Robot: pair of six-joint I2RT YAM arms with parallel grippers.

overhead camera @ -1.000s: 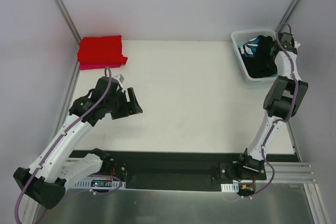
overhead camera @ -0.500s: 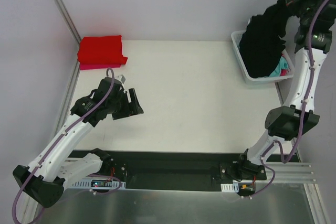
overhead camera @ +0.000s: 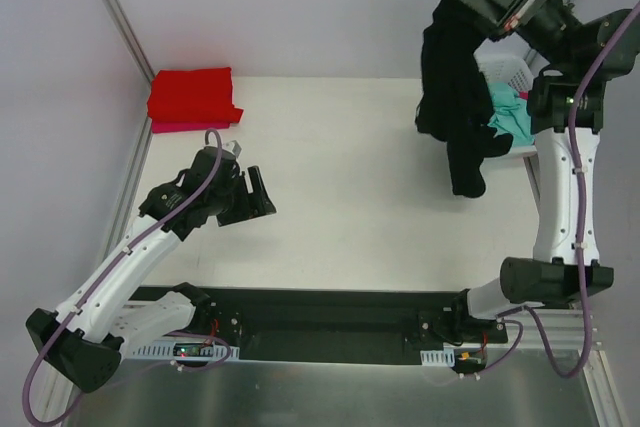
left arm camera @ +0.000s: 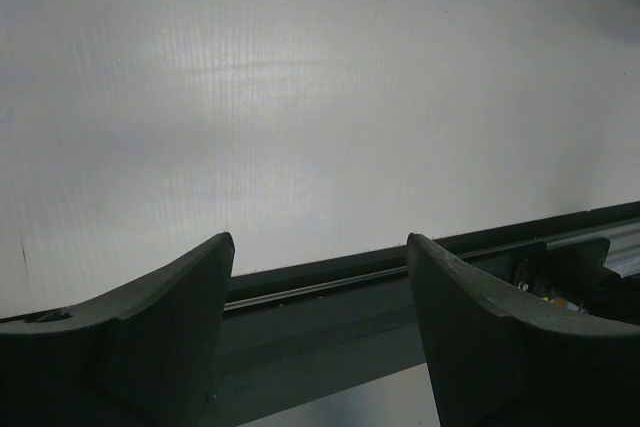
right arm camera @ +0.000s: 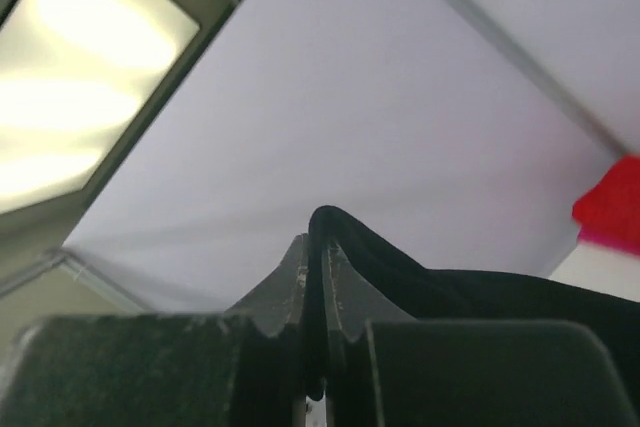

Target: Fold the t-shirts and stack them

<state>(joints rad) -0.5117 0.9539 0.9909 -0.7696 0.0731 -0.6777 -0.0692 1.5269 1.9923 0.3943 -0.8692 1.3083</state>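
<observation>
- Right gripper: clamped shut on a fold of the black t-shirt, high above the far right part of the table. Wrist view: fingertips together, black cloth pinched between.
- Black t-shirt: hangs bunched from the grip, long axis vertical, lower end over the table just left of the white basket. Daisy print not visible.
- Teal t-shirt: lies at the basket, partly behind the hanging cloth.
- Left gripper: jaws apart, nothing between, over the near left of the table.
- Key relation: hanging shirt well apart from the left gripper, to its right and farther back, bare table between. Right arm nearer by far.
- Judged next: lower toward the centre, free end first, to bring a hem within the left gripper's reach.
- Stack: red t-shirt folded on pink t-shirt, far left corner.
</observation>
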